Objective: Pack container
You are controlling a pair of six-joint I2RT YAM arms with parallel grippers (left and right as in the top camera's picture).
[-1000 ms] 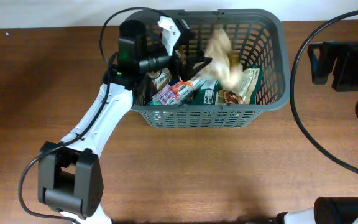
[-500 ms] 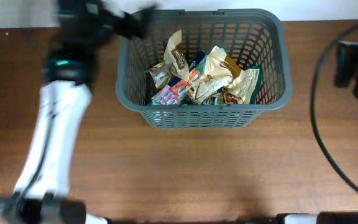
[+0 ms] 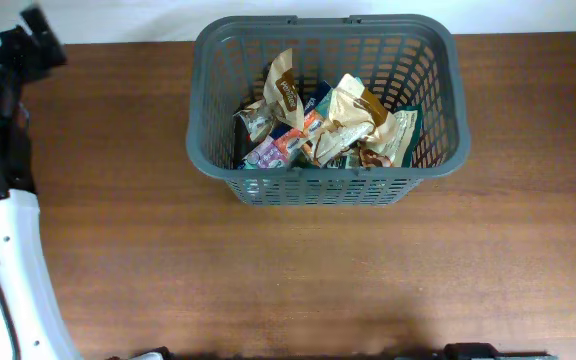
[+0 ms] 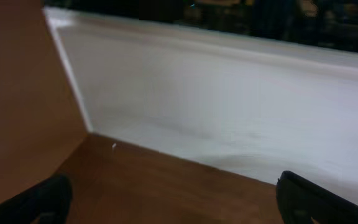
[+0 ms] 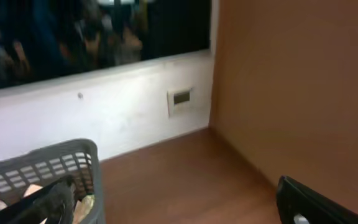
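Up at 12 o'clock your basket [image 3: 438, 100] holds a pile of snack packets [image 3: 328, 125]; left gripper [image 4: 176, 199] and right gripper [image 5: 179, 202] both spread, empty.

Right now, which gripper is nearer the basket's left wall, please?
Left. The left gripper is well left of the basket; the right gripper is beyond its right side, outside the overhead view.

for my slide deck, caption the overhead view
Grey basket holding crumpled snack packets on a wooden table, left arm at the far left edge.
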